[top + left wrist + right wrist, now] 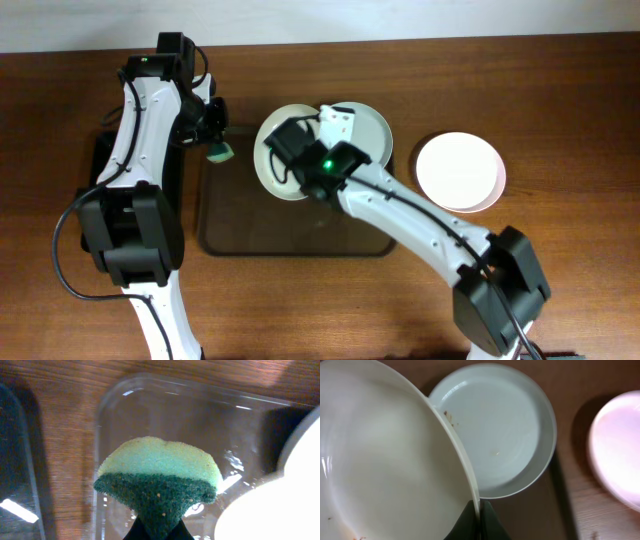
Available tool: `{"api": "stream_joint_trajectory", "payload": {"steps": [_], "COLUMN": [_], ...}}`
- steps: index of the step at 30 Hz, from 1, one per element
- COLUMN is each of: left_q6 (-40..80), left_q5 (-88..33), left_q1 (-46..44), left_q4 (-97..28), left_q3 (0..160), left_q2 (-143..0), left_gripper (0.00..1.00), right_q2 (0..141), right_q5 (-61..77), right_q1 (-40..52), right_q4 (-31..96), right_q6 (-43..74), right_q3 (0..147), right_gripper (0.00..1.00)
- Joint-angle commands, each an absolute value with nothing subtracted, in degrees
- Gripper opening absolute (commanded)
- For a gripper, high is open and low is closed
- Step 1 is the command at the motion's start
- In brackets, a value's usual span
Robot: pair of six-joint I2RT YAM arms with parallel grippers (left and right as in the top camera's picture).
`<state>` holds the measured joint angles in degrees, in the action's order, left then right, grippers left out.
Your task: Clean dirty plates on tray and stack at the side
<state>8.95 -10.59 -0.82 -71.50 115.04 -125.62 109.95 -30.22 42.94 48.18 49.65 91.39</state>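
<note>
My right gripper is shut on the rim of a white plate, which it holds tilted over the tray. This plate has small brown smears near its lower edge. A pale mint plate lies flat in the tray's far right corner with a brown fleck near its rim. Another plate rests on the table to the right of the tray. A green sponge is clamped in my shut left gripper, which hangs over the tray's far left corner, left of the held plate.
A narrow black tray lies left of the big tray, partly under the left arm. The right arm's links cross over the tray's right half. Wooden table surrounds everything.
</note>
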Motion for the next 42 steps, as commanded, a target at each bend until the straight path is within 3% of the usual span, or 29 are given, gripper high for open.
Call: {"api": "stream_joint_trajectory", "payload": {"steps": [1,13,24,32,35,38,42], "left_q6": [8.1,30.1,30.4,33.3,32.2,24.4,21.1], "left_q5": [-19.1,-5.0,-1.2,-1.2,-5.8,-19.4,-23.2], "left_q1": [-1.0,-12.6,-13.6,-13.6,-13.6,-13.6,-13.9], "left_q4": [-72.1,-63.1,-63.0,-60.2,-58.2,-58.1,-61.6], "left_q3": [115.3,105.8,102.5,96.9,97.3,97.3,97.3], "left_q2": [-125.7,-125.7,-125.7,-125.7,-125.3,-125.2,-125.2], "left_gripper": [0.01,0.01,0.01,0.0,0.0,0.0,0.0], "right_q2": [113.1,113.3,113.3,113.3,113.3,113.3,113.3], "right_q5": [-22.5,-20.9,-9.8,-9.0,-9.0,-9.0,-9.0], "right_q1": [41.5,41.5,35.5,35.3,35.3,35.2,35.2], "right_q4": [46.5,42.9,38.7,38.0,38.3,38.3,38.3], "right_q6": [53.0,53.0,53.0,53.0,53.0,53.0,53.0], "right_q3": [92.0,92.1,92.1,92.1,92.1,92.1,92.1], "right_gripper": [0.04,0.04,0.04,0.04,0.04,0.04,0.04]}}
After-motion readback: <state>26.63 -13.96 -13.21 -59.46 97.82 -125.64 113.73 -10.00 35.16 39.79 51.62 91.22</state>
